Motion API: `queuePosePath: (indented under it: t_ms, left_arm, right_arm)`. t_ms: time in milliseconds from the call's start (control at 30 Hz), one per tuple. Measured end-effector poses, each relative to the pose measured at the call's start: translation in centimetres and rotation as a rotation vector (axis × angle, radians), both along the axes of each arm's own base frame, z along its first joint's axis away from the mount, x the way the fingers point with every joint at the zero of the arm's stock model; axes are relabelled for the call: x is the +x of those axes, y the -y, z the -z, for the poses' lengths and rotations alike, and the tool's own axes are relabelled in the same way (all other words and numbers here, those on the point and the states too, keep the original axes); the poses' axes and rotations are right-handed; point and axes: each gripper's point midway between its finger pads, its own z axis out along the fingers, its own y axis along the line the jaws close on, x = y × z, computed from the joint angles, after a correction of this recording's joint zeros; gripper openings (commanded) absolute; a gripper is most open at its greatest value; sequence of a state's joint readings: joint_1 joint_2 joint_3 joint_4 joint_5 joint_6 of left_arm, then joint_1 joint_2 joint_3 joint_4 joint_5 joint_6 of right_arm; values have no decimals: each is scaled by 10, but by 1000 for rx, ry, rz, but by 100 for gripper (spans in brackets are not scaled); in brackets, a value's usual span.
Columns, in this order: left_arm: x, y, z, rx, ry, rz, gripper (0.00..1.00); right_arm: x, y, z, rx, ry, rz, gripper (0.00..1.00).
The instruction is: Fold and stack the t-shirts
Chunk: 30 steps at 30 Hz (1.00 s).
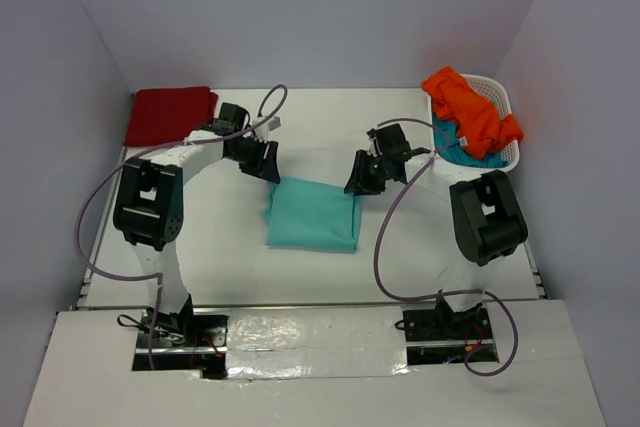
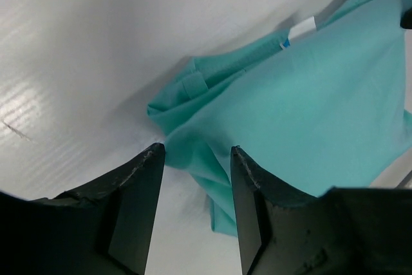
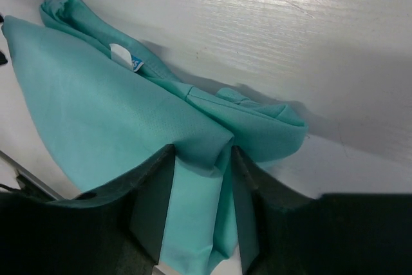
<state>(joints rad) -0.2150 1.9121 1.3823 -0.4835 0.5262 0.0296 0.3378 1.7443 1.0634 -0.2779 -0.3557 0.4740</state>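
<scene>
Folding step: the mint shirt point(image 1: 312, 215) lies as a partly folded rectangle mid-desk, judged ready for another fold.
Left fingers point(image 2: 145, 185): spread apart at the shirt's far-left corner, holding nothing, with the cloth just ahead of the tips.
Right fingers point(image 3: 151, 198): apart, with the far-right corner fold lying between them; I cannot tell whether they press it.
Key relation: the shirt's far edge, the one with the collar tag, runs left to right from one pair of fingers to the other. Each arm has its own corner and neither is clearly nearer. The rest of the cloth stretches toward the arm bases.
Next move, as a judgement: both pairs must pinch their corners together so the edge stays level.
Red shirt point(image 1: 168, 114): folded at the desk's point(image 1: 230, 267) far-left corner.
Basket point(image 1: 505, 107): far right, holding the orange shirt point(image 1: 465, 102) over the teal shirt point(image 1: 470, 152), both unfolded.
</scene>
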Motion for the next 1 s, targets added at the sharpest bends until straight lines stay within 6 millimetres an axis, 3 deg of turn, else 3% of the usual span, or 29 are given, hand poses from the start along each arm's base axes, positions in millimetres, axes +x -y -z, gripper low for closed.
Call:
queuePosePath:
  t_ms: [33, 133, 167, 200, 233, 267, 500, 767, 867, 1000]
  left_arm:
    - [3, 1, 2, -5, -1, -7, 57]
    - [6, 4, 11, -13, -22, -27, 39]
    - [7, 5, 14, -16, -26, -29, 24]
    - [7, 6, 16, -18, -33, -35, 17]
    - [8, 7, 18, -21, -40, -38, 4]
    - [7, 8, 20, -24, -46, -38, 0]
    - [9, 10, 18, -36, -37, -32, 0]
    - [18, 16, -34, -76, 108, -18, 0]
    - [19, 25, -43, -87, 146, 2, 0]
    - [16, 41, -44, -91, 167, 38, 2]
  right_arm:
    - [1, -1, 0, 3, 1, -3, 30]
    - [3, -3, 1, 9, -4, -7, 5]
    - [4, -4, 2, 10, -6, -8, 1]
    - [4, -4, 2, 9, -8, -9, 0]
    - [5, -4, 2, 9, -7, -9, 0]
    - [5, -4, 1, 9, -7, -8, 0]
    - [14, -3, -17, 0, 52, -15, 0]
    - [17, 2, -76, 26, 199, 11, 0]
    - [22, 8, -78, 18, 207, 41, 0]
    - [27, 21, -61, -20, 169, 112, 0]
